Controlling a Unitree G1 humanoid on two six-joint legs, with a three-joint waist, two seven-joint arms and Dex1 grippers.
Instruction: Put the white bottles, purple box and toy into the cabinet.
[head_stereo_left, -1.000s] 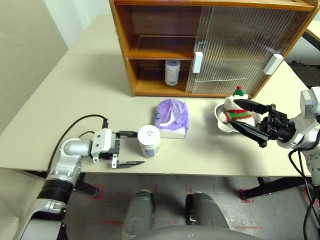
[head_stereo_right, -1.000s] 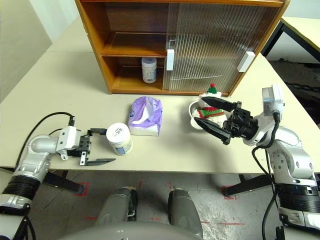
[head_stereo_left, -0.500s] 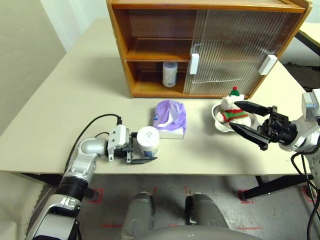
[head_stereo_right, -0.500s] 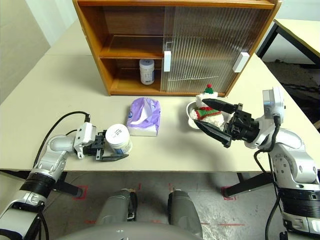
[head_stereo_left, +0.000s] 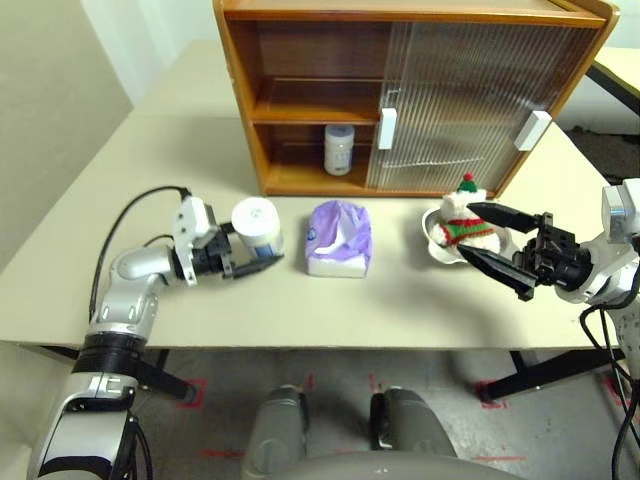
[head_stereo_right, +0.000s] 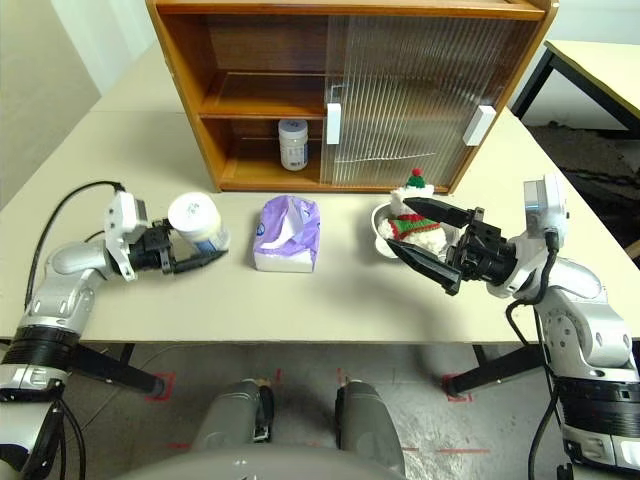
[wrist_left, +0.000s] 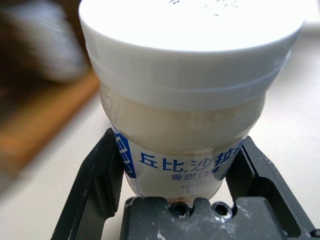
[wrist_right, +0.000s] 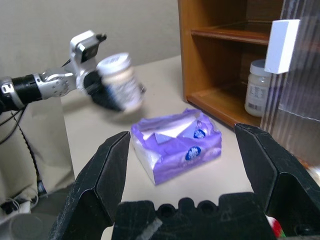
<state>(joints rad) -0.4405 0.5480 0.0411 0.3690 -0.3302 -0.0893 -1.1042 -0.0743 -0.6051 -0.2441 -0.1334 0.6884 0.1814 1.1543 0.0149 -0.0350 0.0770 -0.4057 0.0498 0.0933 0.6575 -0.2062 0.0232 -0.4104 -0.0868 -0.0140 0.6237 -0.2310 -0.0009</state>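
Note:
My left gripper (head_stereo_left: 250, 252) is shut on a white bottle (head_stereo_left: 256, 221) with a blue label, held tilted above the table, left of the purple box (head_stereo_left: 339, 237). The left wrist view shows the bottle (wrist_left: 190, 100) squeezed between both fingers (wrist_left: 100, 180). A second white bottle (head_stereo_left: 338, 148) stands on the lower shelf of the cabinet (head_stereo_left: 240, 100), whose left half is open. The toy (head_stereo_left: 462, 215) sits in a white dish (head_stereo_left: 437, 247). Beside the toy my right gripper (head_stereo_left: 466, 230) is open and holds nothing.
The cabinet's two ribbed sliding doors (head_stereo_left: 470, 100) cover its right half. The upper shelf (head_stereo_left: 310, 105) is bare. A black cable (head_stereo_left: 140, 210) loops off my left wrist over the table. The table's front edge runs just below both arms.
My left gripper closed on the white bottle near the front edge, lifted it off the table and carried it left and toward the cabinet. The right arm kept still.

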